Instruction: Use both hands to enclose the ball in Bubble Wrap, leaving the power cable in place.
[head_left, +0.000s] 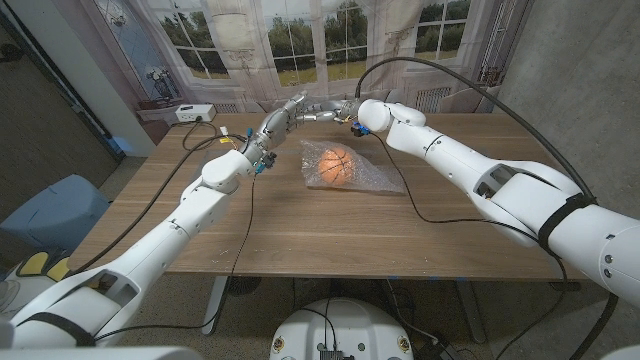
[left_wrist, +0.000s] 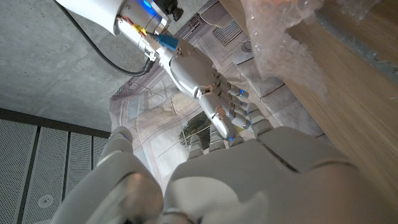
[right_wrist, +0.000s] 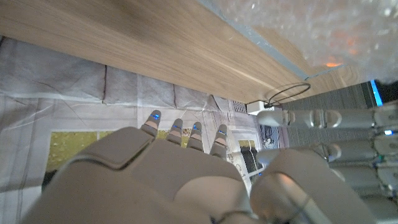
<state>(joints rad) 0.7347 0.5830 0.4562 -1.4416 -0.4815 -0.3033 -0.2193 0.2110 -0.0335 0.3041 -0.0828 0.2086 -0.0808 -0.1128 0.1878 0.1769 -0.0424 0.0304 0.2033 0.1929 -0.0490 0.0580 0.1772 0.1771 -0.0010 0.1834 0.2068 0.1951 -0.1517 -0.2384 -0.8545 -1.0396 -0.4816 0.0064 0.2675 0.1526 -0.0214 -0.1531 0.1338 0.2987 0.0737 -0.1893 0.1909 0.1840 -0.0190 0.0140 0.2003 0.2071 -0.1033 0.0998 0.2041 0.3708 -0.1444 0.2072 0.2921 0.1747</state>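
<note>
**Counter inventory: ball under wrap, both hands raised beyond the far edge**

Item 1. Ball (head_left: 336, 166): orange, lying on the wooden counter (head_left: 300, 225) a little past its middle, toward the far edge. It shows through the wrap that lies over it.

Item 2. Bubble Wrap (head_left: 370, 175): a clear sheet, draped loosely over the ball and spread flat on the counter toward the robot's right. A crumpled edge of it also appears in the left wrist view (left_wrist: 280, 37) and the right wrist view (right_wrist: 323, 25) (where an orange glow marks the ball beneath).

Item 3. Left hand (head_left: 283, 117): held beyond the ball at the counter's far edge, fingers stretched out and apart, holding nothing. It touches neither wrap nor ball.

Item 4. Right hand (head_left: 335, 109): just beside the left hand, fingertips pointing toward it, fingers extended and spread, holding nothing. The left wrist view shows it (left_wrist: 205, 81) with fingers straight.

Item 5. Power cable (head_left: 240, 215): black, running across the counter's left part and down over the near edge. A white box (head_left: 192, 114) sits at the far left corner.
</note>
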